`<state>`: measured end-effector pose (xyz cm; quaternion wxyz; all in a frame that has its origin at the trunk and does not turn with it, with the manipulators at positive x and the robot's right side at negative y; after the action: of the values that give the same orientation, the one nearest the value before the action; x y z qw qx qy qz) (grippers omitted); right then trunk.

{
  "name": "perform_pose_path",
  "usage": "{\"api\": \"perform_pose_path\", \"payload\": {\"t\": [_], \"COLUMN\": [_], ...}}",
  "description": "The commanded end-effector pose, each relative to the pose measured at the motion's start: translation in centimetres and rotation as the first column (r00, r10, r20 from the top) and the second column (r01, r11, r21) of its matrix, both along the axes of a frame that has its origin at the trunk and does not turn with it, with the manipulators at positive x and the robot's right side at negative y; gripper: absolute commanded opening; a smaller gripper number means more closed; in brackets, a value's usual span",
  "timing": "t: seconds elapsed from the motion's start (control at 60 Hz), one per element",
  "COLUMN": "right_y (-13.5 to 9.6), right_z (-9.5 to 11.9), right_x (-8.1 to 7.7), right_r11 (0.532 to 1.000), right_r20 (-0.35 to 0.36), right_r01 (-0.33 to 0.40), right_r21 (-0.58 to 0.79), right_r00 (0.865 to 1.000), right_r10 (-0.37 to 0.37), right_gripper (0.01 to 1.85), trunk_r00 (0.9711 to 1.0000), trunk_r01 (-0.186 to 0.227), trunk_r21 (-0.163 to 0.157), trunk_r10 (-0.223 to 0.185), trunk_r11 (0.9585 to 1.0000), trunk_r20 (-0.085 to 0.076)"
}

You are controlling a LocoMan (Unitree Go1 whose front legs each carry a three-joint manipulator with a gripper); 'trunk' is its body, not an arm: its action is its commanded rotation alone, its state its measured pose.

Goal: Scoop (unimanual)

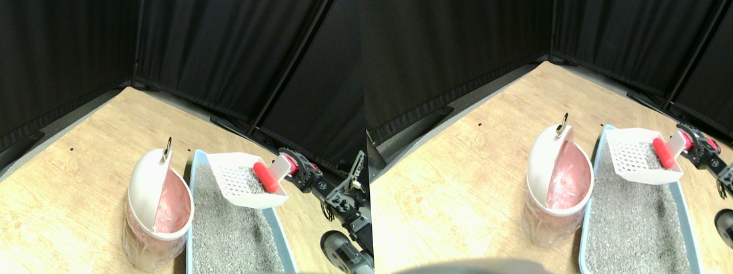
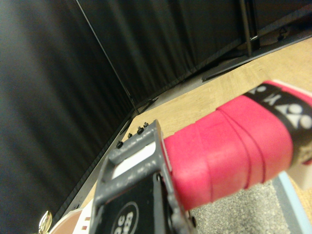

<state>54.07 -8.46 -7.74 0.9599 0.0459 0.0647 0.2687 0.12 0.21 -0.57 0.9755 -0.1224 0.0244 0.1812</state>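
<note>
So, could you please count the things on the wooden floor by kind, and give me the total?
Litter tray, light blue, filled with grey litter: 1
White bin with pink liner: 1
White slotted scoop with red wrapped handle, above the tray: 1
Total: 3

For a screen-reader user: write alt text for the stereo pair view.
A white slotted scoop with a red wrapped handle, carried on the right manipulator, hangs over the far end of a pale blue litter tray of grey granules. Left of the tray stands a white bin with a pink liner on a wooden floor.
</note>
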Motion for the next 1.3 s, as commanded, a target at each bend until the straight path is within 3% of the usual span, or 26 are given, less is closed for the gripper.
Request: {"api": "perform_pose_path", "payload": {"t": [0.017,0.217,0.483,0.567,0.683,1.033,1.3], "right_y": [1.0,2.3,3.2,3.4,3.6,4.0,4.1], "right_z": [0.8,0.4,-0.6,-0.7,-0.8,-0.1,0.8], "right_x": [-0.2,-0.2,0.0,0.0,-0.2,-0.9,-1.4], "right_r11": [0.999,0.996,0.993,0.988,0.986,0.96,0.943], "right_r20": [0.044,0.047,0.036,0.061,0.037,0.001,0.051], "right_r01": [-0.048,-0.089,-0.092,-0.103,-0.095,-0.129,-0.162], "right_r21": [0.026,-0.01,-0.069,-0.113,-0.134,-0.25,-0.292], "right_r00": [0.998,0.995,0.995,0.992,0.994,0.991,0.982], "right_r10": [0.047,0.089,0.094,0.11,0.101,0.133,0.184], "right_gripper": [0.05,0.05,0.05,0.05,0.05,0.05,0.05], "trunk_r00": [0.9997,0.9993,0.9992,0.9991,0.9991,0.9987,0.9989], "trunk_r01": [-0.023,-0.036,-0.04,-0.043,-0.043,-0.051,-0.046], "trunk_r21": [0.011,0.004,0.001,-0.001,-0.003,-0.005,0.001], "trunk_r10": [0.023,0.036,0.04,0.043,0.043,0.051,0.046], "trunk_r11": [0.9997,0.9993,0.9992,0.9991,0.9991,0.9987,0.9989], "trunk_r20": [0.008,0.002,0.002,0.0,0.0,-0.003,0.007]}}
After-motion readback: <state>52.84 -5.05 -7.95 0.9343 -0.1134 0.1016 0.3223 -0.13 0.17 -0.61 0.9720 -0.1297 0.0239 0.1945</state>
